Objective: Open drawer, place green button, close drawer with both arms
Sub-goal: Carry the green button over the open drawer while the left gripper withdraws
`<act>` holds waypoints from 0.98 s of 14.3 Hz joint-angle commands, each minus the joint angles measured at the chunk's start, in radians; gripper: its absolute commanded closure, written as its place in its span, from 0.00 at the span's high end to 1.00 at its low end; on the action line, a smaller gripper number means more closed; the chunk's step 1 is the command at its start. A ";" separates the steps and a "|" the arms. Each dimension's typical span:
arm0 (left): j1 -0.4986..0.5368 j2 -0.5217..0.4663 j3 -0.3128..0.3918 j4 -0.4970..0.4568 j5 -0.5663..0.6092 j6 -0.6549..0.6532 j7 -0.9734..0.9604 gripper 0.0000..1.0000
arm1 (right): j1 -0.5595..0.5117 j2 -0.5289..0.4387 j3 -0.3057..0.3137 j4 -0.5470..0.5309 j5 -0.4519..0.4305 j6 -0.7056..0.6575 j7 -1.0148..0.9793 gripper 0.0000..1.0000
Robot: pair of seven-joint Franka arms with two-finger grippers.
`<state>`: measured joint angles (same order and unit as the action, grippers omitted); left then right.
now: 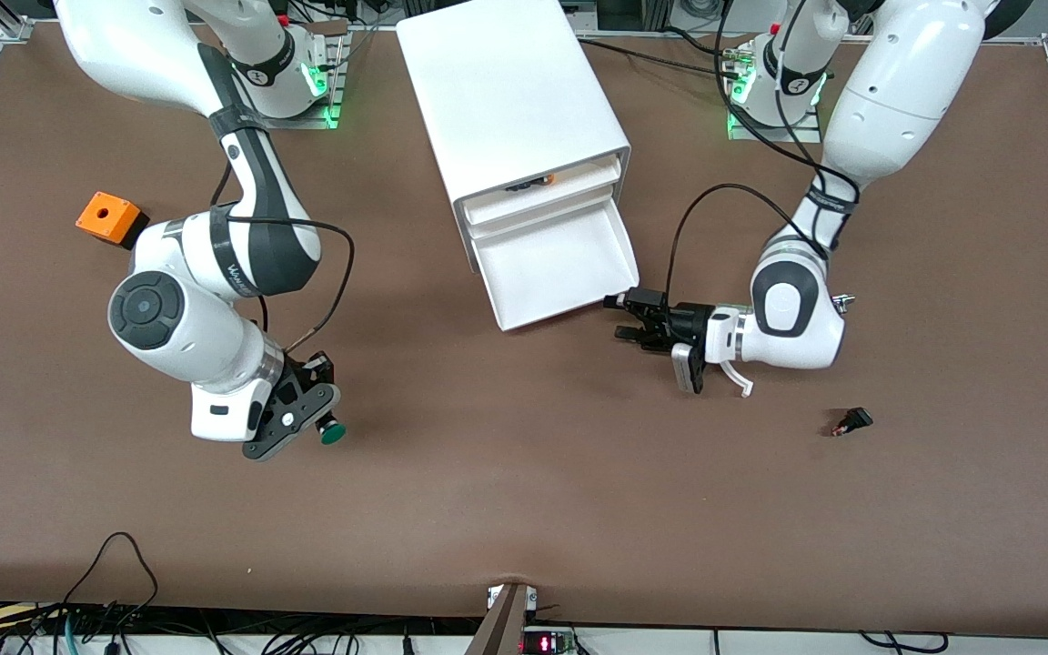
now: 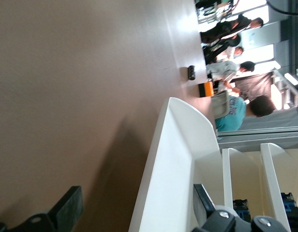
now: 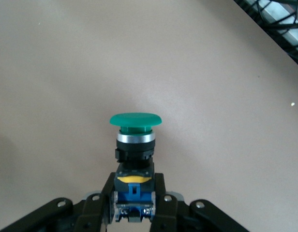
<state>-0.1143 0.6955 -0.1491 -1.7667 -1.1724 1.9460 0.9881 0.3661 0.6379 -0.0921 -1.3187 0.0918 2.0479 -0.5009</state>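
In the lower left of the front frame, our right gripper (image 1: 317, 411) hangs over bare brown counter (image 1: 524, 491), its fingers clamped on the blue base of the small push button with the round green cap (image 1: 333, 433); the right wrist view shows the button (image 3: 135, 159) pinched low, cap pointing away from the wrist. At centre frame the shallow white plastic drawer (image 1: 556, 273) stands pulled well out of the boxy white cabinet (image 1: 510, 91), only its front compartment bare.

Our left gripper (image 1: 638, 318), right of centre, sits at the drawer's front corner with its fingers apart, one finger (image 2: 203, 203) inside the front wall (image 2: 180, 159) and the other (image 2: 67, 205) outside it.

We judge the risks as these: the grip is on the button's base only, so the tall, top-heavy part could pivot or slip during the carry; a release from too high may make it bounce off the tray; and the left gripper straddling the wall could drag the drawer or get in the way of the right arm's approach.

An orange cube with a hole (image 1: 108, 216) at upper left and a small black rocker switch (image 1: 851, 421) at lower right lie well clear.
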 commanded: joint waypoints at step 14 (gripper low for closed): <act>0.068 -0.082 -0.006 0.527 1.100 -0.501 -0.626 1.00 | 0.361 -0.009 -0.001 0.033 -0.083 -0.089 -0.173 0.22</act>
<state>-0.0320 0.6484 -0.1509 -1.2721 -0.1885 1.4951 0.4420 0.6994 0.6323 -0.0876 -1.2913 0.0259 1.9933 -0.6527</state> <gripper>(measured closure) 0.000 0.670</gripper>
